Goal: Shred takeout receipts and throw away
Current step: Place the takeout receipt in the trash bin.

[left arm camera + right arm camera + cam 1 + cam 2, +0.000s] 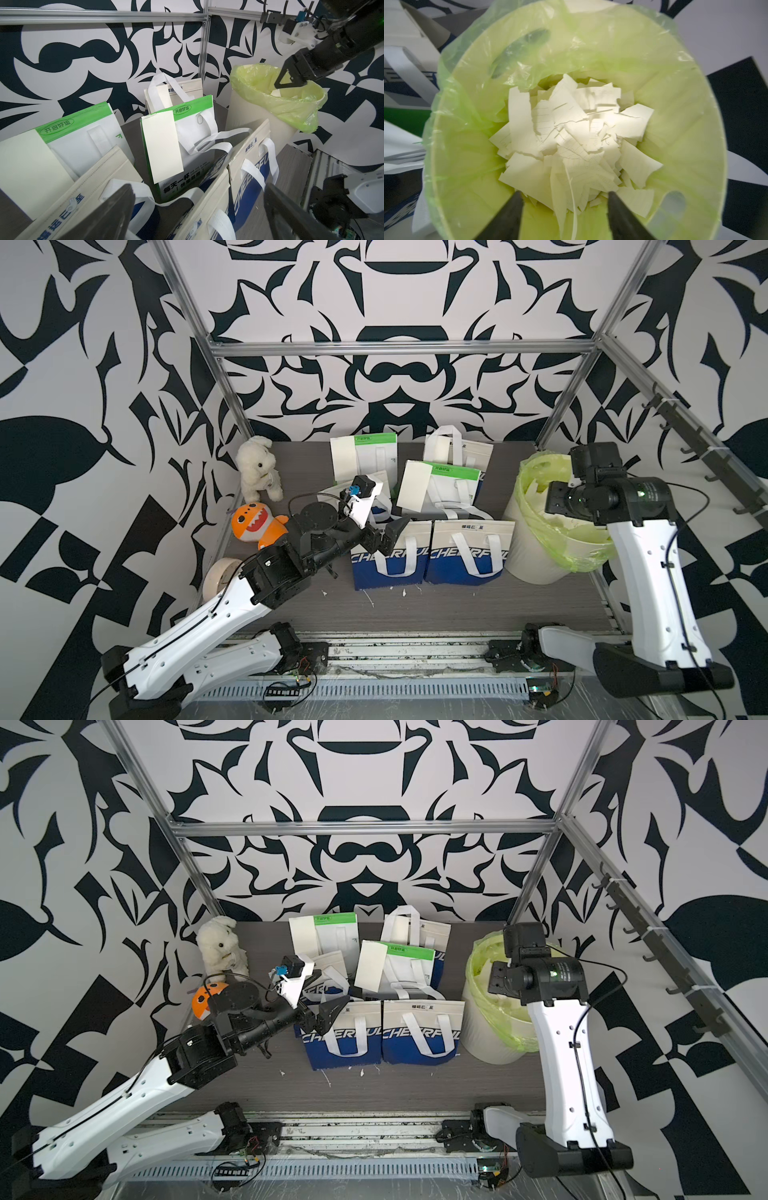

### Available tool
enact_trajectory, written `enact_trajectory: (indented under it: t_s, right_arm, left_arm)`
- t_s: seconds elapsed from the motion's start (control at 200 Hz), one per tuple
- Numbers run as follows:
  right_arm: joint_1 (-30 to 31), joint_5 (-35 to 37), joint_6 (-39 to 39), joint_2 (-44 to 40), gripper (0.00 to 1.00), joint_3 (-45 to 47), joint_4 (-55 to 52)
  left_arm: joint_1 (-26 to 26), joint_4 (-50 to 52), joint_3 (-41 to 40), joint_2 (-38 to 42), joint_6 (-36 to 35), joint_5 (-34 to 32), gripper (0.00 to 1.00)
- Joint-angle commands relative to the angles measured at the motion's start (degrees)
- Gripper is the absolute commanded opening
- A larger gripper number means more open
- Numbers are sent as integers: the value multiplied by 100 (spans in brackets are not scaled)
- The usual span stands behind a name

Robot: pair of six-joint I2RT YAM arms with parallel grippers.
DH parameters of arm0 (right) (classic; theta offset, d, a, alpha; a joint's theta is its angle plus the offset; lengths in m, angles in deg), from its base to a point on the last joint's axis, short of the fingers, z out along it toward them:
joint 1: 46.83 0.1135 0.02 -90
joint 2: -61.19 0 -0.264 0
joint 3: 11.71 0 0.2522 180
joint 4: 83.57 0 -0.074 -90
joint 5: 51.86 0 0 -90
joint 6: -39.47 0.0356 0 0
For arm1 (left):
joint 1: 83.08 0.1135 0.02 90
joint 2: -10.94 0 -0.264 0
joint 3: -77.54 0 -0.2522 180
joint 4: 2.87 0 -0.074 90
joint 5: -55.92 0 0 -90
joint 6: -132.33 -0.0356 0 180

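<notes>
**Torn paper in the bin, whole slips on the bags**

The right gripper hangs over the bin, its fingers spread with nothing between them. Torn receipt pieces lie heaped in the green liner below. The left gripper stands above the front bags, also spread wide and empty. A whole receipt lies on the middle green-topped bag, and a second receipt lies on the rear green-topped bag. A few small white scraps lie on the table.
</notes>
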Motion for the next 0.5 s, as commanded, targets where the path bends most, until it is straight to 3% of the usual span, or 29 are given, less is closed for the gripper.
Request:
enact_trajectory:
  t_s: [0.0, 0.155, 0.315, 0.375, 0.495]
  right_arm:
    - [-22, -617, -187, -138, 100, -268, 29]
    - [-23, -943, -264, -108, 100, -539, 81]
    - [-27, -2536, -204, -402, 85, -618, 891]
    - [-24, -3107, -77, -388, 78, -663, 1148]
    - [-23, -3944, 222, -149, 65, -838, 1423]
  left_arm:
    - [-10, -346, -23, 150, -246, 211, 100]
    - [-12, -254, 115, -39, -556, 52, 99]
    - [69, 536, 913, -814, -797, -491, 100]
    - [480, 733, 1268, -1086, -654, -25, 99]
    - [1607, 1012, 1921, -1597, -406, 1718, 97]
